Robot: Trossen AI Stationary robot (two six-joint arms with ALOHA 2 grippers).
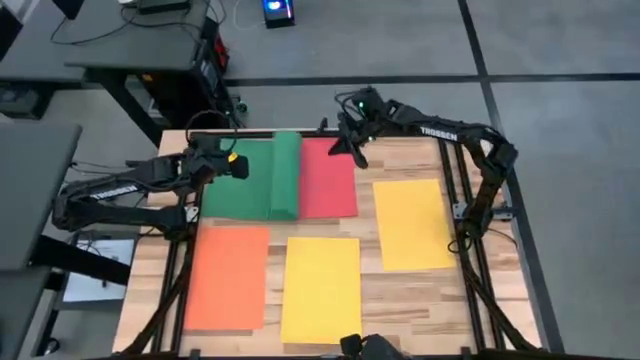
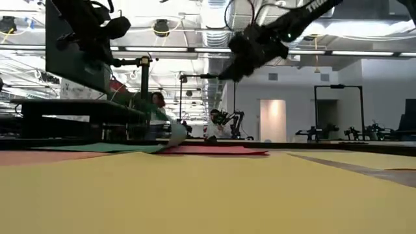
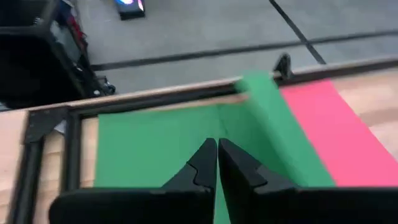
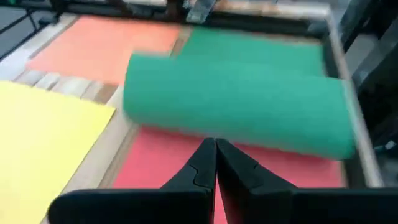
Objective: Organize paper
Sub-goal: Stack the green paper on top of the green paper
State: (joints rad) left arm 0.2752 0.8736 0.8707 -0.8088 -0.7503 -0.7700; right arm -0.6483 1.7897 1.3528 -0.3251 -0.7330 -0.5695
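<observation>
Several sheets of paper lie flat on the wooden table. At the far left is a green sheet [image 1: 235,190]; its right part [image 4: 236,102] curls up into a roll over the left edge of the pink-red sheet [image 1: 330,180]. An orange sheet [image 1: 228,275] and a yellow sheet [image 1: 322,288] lie near the front, and a darker yellow one [image 1: 412,222] at the right. My left gripper [image 3: 217,144] hangs shut above the green sheet [image 3: 155,143]. My right gripper [image 4: 215,144] hangs shut above the pink-red sheet's [image 4: 168,155] far right corner. Neither holds anything.
A black metal frame [image 1: 452,190] runs along the table's sides and far edge. Bare wood [image 1: 370,225] shows between the sheets. In the low view both arms [image 2: 250,45] are well above the table, and people sit in the room behind.
</observation>
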